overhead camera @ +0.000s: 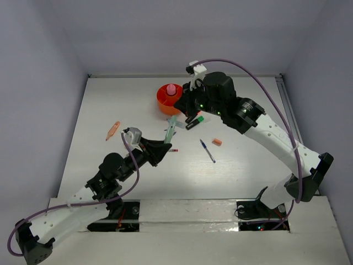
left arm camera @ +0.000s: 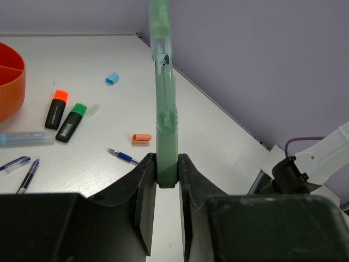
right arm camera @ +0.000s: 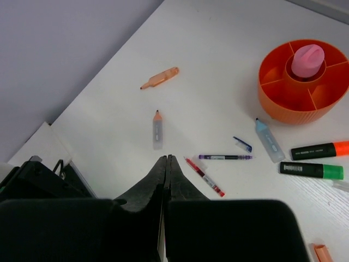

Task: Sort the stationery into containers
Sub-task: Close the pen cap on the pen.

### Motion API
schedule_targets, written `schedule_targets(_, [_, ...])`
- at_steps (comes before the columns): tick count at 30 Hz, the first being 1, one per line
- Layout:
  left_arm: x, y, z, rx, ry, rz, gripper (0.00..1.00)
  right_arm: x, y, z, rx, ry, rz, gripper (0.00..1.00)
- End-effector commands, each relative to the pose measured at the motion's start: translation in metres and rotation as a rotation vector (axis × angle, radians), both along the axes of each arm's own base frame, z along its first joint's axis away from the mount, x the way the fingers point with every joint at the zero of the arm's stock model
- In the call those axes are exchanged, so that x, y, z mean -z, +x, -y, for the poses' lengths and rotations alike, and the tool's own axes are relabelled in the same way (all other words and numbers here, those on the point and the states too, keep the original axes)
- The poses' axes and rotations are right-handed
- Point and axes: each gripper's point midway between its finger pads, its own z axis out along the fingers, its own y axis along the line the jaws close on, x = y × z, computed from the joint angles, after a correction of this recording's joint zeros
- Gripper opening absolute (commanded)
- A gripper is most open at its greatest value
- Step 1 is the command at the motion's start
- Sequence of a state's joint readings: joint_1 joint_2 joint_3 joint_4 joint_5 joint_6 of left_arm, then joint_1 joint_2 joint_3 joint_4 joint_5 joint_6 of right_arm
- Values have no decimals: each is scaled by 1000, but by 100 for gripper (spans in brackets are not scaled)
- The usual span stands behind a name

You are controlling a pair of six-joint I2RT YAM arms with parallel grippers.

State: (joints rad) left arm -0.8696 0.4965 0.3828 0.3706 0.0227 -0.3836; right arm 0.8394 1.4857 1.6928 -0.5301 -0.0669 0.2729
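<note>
My left gripper is shut on a translucent green marker and holds it above the table, tip pointing away; it also shows in the top view with the marker. The round orange cup stands at the back with the pink bottle-like piece in its centre well. My right gripper is shut and empty above the table, beside the cup in the top view. A red pen, purple pen, light-blue marker and two black markers lie loose.
A peach marker and a grey marker with an orange tip lie to the left. A blue pen, an orange cap and a light-blue cap lie right of centre. Walls enclose the table on three sides.
</note>
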Motion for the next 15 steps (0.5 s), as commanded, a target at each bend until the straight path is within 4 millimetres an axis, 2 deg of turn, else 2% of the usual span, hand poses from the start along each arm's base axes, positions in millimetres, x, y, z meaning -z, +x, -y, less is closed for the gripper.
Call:
schedule_targets(1, [-38, -8, 0, 31, -76, 56, 0, -39, 1, -5, -32, 93, 73, 0])
schedule_targets(6, [-46, -7, -2, 21, -98, 61, 0, -32, -10, -4, -60, 108, 45, 2])
schedule_targets(9, [-49, -7, -1, 20, -106, 62, 0, -29, -9, 1, -33, 107, 38, 30])
schedule_targets(10, [-48, -6, -1, 20, -104, 62, 0, -29, -9, 2, -26, 108, 35, 56])
schedule_targets(11, [-48, -6, 0, 21, -102, 61, 0, -29, -9, 2, -24, 110, 29, 65])
schedule_targets(13, [-47, -5, 1, 19, -98, 59, 0, -26, -12, -2, -48, 112, 7, 75])
schedule_targets(15, [-47, -4, 1, 16, -100, 60, 0, -21, -17, -7, -79, 111, -24, 76])
